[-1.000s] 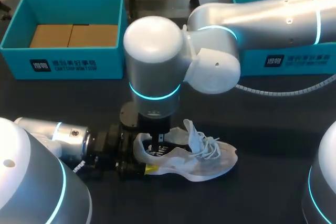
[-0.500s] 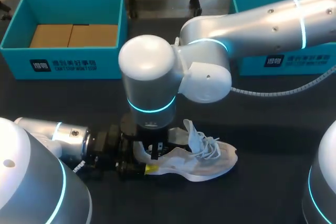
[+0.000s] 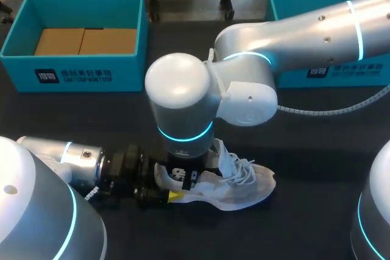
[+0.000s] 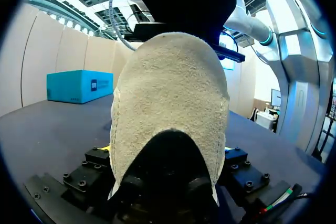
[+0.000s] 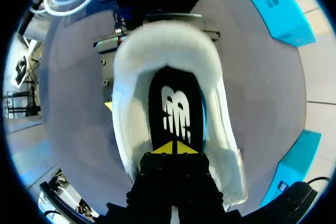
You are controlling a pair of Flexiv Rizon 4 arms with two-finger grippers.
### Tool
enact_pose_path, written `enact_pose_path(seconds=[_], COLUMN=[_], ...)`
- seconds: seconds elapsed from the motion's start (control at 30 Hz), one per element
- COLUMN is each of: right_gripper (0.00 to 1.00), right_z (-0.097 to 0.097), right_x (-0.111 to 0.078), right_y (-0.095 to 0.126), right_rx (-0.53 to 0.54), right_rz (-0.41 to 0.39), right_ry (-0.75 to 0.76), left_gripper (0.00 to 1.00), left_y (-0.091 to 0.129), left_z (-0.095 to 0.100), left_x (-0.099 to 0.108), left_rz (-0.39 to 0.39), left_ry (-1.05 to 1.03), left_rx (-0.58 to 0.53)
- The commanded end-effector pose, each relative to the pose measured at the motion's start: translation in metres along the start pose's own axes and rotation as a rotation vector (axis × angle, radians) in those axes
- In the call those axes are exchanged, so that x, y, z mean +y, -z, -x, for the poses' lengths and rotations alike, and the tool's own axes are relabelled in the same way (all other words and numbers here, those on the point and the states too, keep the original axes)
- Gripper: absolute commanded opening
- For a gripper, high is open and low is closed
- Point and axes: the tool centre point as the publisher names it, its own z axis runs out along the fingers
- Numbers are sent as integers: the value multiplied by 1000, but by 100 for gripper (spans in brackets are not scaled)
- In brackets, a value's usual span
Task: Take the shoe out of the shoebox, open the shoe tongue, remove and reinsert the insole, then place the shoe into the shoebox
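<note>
A white shoe (image 3: pixel 247 188) lies on its sole on the dark table, toe to the right, laces loose and tongue pulled up. My left gripper (image 3: pixel 166 190) comes in low from the left and has the heel (image 4: pixel 173 103) between its widely spread fingers, one yellow tip against the shoe's near side. My right gripper (image 5: pixel 173 149) points straight down into the shoe's opening. Its yellow tips are pressed together on the black insole (image 5: pixel 176 108) near the heel end. In the head view those fingers show below my right wrist (image 3: pixel 183 108).
A teal shoebox (image 3: pixel 79 72) with brown cardboard inside stands at the back left. A second teal box (image 3: pixel 332 70) stands at the back right, partly behind my right arm. A white coiled cable (image 3: pixel 329 109) trails over the table on the right.
My right wrist has come lower and slightly toward the front, its shut fingers sinking deeper into the shoe. My left gripper and the shoe have stayed put.
</note>
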Motion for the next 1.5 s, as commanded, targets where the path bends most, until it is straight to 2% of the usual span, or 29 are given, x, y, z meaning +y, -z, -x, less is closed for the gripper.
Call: enact_pose_path(seconds=[0.03, 0.43, 0.57, 0.73, 0.9, 1.0, 1.2, 1.5], right_gripper=[0, 0, 4, 1, 14, 30, 30, 38], right_z=[2, 22, 24, 26, 29, 30, 34, 34], right_x=[-17, -29, -32, -35, -35, -34, -32, -23], right_y=[3, -2, -4, -1, -1, -3, -7, -23], right_rx=[-7, 6, 5, -6, -13, -9, 7, 73], right_rz=[28, 13, 11, 22, 17, 15, 14, 14], right_ry=[-18, -105, -113, -119, -114, -111, -93, -41], left_gripper=[0, 0, 0, 0, 0, 0, 0, 0], left_y=[0, 0, 0, 0, 0, 0, 0, 0], left_z=[-1, -1, -1, -1, -1, -1, -1, -1], left_x=[0, 0, 0, 0, 0, 0, 0, 0], left_rz=[2, 2, 2, 2, 2, 2, 2, 2], left_ry=[-1, -1, -1, -1, -1, -1, -1, -1], left_rx=[-4, -4, -4, -4, -4, -4, -4, -4])
